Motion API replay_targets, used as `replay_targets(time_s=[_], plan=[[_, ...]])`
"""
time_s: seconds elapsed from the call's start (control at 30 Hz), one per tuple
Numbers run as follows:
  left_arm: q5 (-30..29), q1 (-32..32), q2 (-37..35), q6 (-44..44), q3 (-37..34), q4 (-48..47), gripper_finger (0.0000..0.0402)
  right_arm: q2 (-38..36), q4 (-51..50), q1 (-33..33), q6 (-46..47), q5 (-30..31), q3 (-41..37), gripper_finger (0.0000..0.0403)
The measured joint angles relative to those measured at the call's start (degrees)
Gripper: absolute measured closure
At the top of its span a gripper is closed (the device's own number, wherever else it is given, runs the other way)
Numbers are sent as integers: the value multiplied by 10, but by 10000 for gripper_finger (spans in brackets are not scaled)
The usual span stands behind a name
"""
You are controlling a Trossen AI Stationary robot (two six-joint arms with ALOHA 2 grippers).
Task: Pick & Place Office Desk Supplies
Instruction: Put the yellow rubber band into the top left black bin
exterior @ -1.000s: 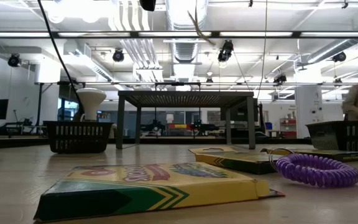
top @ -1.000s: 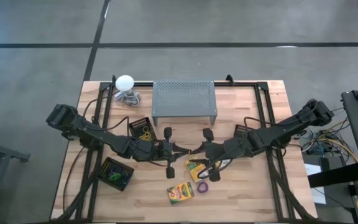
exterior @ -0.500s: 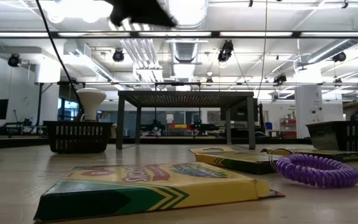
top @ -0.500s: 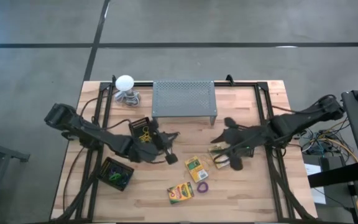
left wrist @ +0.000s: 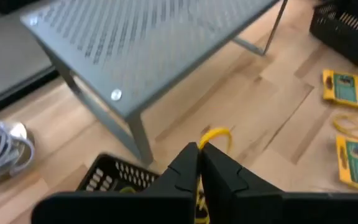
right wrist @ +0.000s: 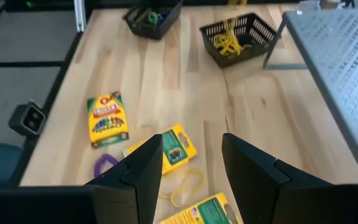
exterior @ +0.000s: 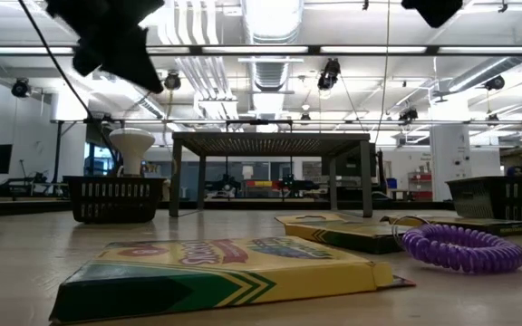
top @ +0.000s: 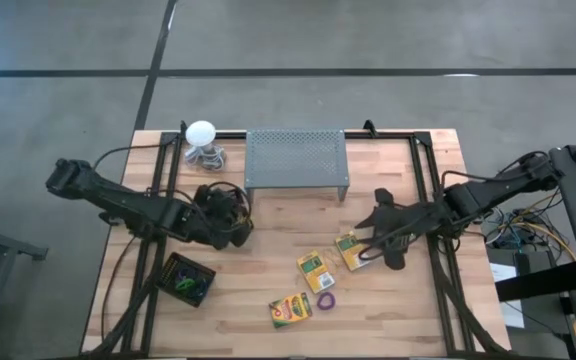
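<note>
Both arms have been pulling back from the middle of the surface [top: 388, 320], where their tips were meeting a second ago. The left pincer [left wrist: 199, 148] is now hanging at about 9 o'clock over the black basket [left wrist: 114, 174] that is already holding yellow bands; its jaws are sitting nearly together with a yellow rubber band [left wrist: 218, 134] sticking out between them. I am reading that as a band being carried to its bin and not yet dropped.

The right pincer [right wrist: 191, 142] has been swinging out towards 3 o'clock and is standing partly open with nothing in it, just beside one crayon box [top: 351, 250]; a loose band [right wrist: 185, 183] is lying on the wood under it and looks like the next candidate.

Much is still waiting to be sorted: a second crayon box [top: 315, 270] near the centre, a third [top: 290, 310] at 6 o'clock and a purple loop [top: 325, 301] just beside it. The other basket [top: 186, 278], at about 8 o'clock, is holding green and purple loops.

The surface is pale planked wood; a grey perforated stand [top: 297, 160] is standing at 12 o'clock with a white ball-topped object [top: 201, 132] at 11 o'clock (neither belongs to the sorting). Around it a grey floor is running off under dark lines; across the room strip lights and ducts are hanging overhead.
</note>
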Motion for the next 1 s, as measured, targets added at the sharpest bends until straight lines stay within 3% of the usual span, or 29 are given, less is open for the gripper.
replay_targets(time_s=[0.23, 0.53, 0.73, 1.0], plan=[[28, 5, -10, -41, -28, -16, 299, 27, 0, 0, -2, 0, -12, 239], [30, 16, -12, -58, -16, -95, 185, 73, 1, 0, -5, 0, -12, 239], [31, 19, -13, -47, 16, -142, 171, 82, -2, 0, -3, -4, -2, 239], [110, 28, -10, 3, 8, -172, 172, 55, -76, 3, 14, -2, 7, 239]])
